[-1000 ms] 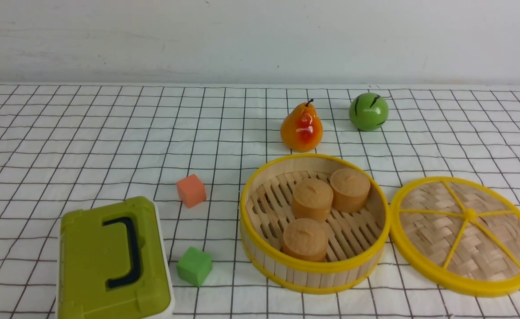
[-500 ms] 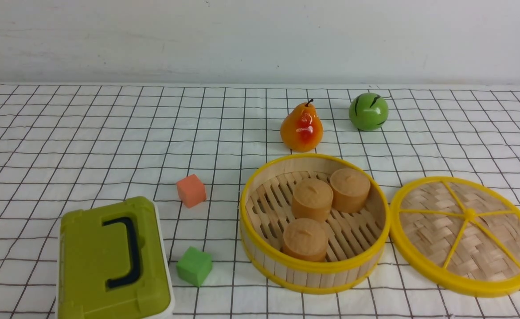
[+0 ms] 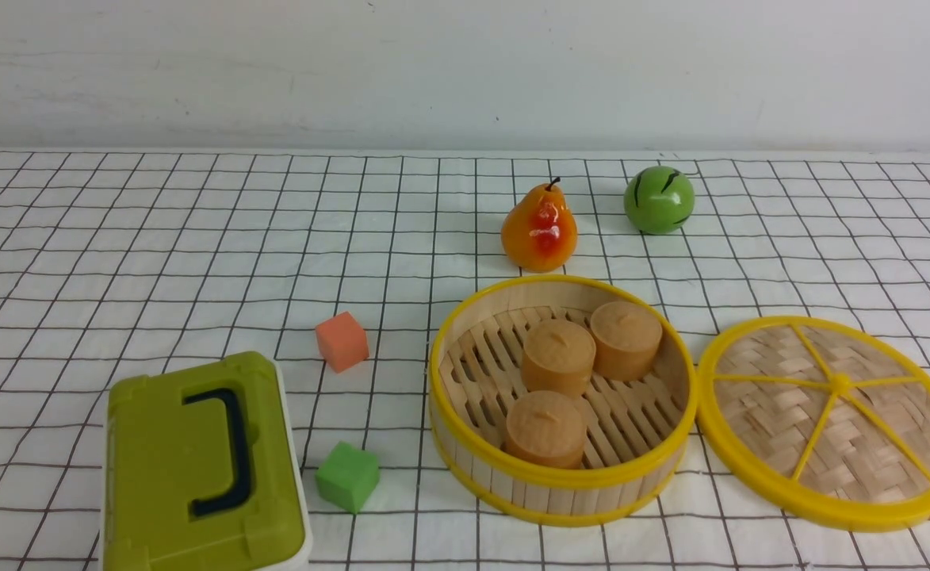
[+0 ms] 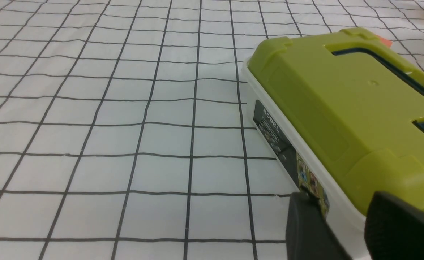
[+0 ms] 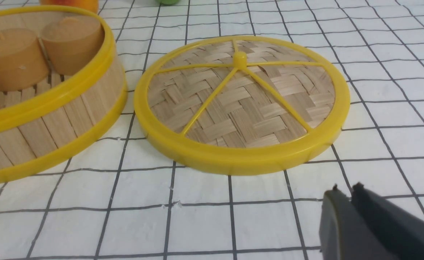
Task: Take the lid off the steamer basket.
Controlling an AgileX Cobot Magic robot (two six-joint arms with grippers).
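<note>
Moved: nothing we see
Lid (image 3: 861,436): off, beside basket (image 3: 575,477) on bench (image 3: 401,254)
Right end effector (image 5: 342,213): empty, nearly closed
Left end effector (image 4: 342,224): empty, slightly parted

Shows three small brown buns (image 3: 545,430), two cubes, counting one orange cube (image 3: 342,342) and one green cube (image 3: 348,477). Also includes one pear (image 3: 540,230), one green ball (image 3: 660,200), one olive-green box (image 3: 171,468), one steamer basket (image 3: 566,476), one lid (image 3: 869,436).

— Are we getting even light?
— Yes, bright and soft; the pear (image 3: 540,230) is catching a glossy highlight, and we're seeing only faint shadows.
— And focus?
— The woven lid (image 5: 246,104) is looking crisp, while the close, dark fingers (image 4: 307,227) are blurring in the left wrist view.
</note>
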